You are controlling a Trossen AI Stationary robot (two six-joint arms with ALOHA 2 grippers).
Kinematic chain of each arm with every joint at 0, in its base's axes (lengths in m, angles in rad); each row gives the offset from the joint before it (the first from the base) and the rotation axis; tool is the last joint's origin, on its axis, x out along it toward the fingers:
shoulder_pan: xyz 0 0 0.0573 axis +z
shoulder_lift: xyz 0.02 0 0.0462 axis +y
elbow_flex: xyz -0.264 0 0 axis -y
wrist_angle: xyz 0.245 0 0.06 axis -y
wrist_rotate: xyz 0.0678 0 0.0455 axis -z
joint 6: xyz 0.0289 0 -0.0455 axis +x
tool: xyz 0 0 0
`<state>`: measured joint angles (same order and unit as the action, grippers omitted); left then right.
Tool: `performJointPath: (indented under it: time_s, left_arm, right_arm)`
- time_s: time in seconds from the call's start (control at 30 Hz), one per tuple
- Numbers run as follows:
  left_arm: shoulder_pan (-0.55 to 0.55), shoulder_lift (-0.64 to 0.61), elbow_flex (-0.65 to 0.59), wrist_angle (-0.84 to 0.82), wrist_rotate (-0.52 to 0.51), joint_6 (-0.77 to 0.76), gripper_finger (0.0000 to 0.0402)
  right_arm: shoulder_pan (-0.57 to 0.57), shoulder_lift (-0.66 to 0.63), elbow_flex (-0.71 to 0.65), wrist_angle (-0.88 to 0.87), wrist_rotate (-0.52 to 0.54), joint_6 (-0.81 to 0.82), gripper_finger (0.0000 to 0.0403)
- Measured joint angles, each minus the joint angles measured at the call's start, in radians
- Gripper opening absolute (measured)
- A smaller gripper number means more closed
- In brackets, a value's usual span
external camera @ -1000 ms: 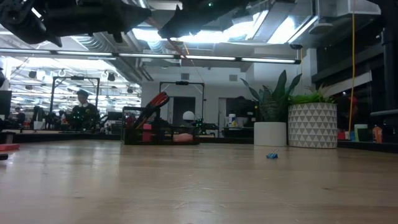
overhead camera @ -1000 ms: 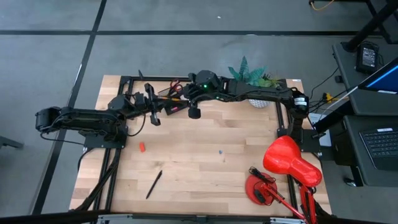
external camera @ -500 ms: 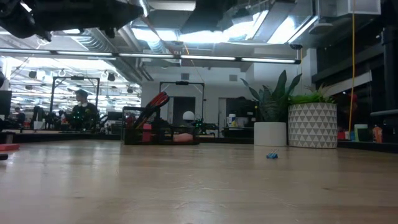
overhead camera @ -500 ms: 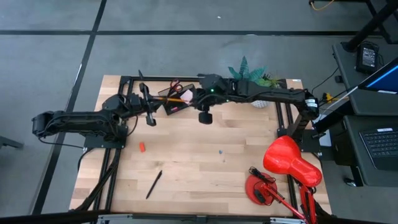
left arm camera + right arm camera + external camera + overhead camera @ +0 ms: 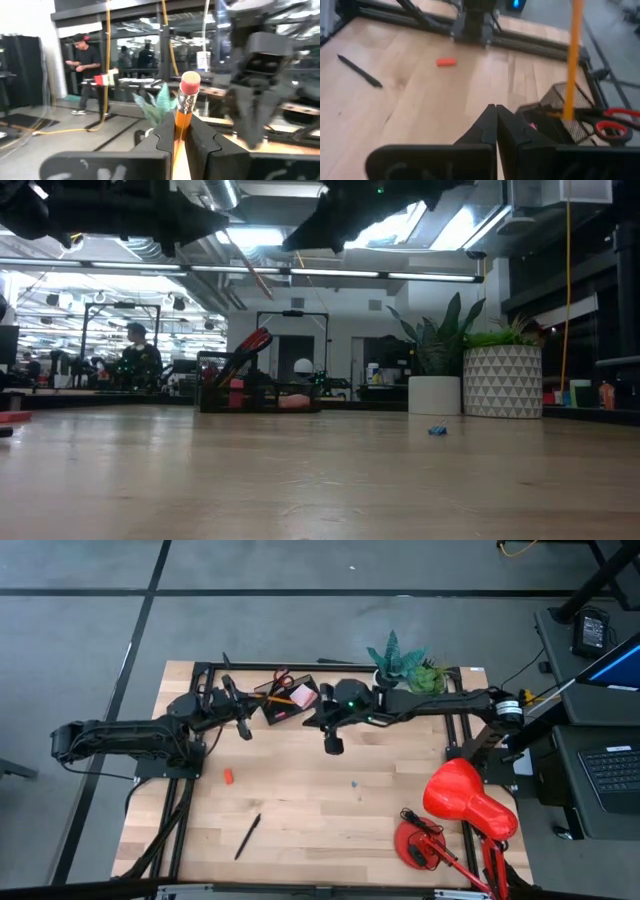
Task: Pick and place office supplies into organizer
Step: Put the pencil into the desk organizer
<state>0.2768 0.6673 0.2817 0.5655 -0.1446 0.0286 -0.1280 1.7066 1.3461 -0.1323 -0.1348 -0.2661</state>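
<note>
Orange pencil [image 5: 183,112] is clamped in your left gripper [image 5: 182,137] over the organizer [image 5: 288,700], far-left of table; right gripper [image 5: 496,122] shut, empty, close by. Pencil may miss the slot or clip that arm.

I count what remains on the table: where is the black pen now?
In the high view the pen lies on the table's front left part, alone, below the small orange eraser and far from the organizer.
</note>
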Motion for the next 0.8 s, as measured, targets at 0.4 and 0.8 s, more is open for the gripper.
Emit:
performJointPath:
  time_s: [0.4,0.8]
  left_arm:
    - [-0.016,0.071,0.251,-0.51,-0.216,-0.033,0.0016]
    - [-0.018,0.102,0.372,-0.743,-0.37,-0.094,0.0016]
  right_arm:
    - [-0.032,-0.117,-0.343,0.414,0.0,0.041,0.0005]
    - [-0.079,-0.232,-0.509,0.61,-0.166,0.05,0.0009]
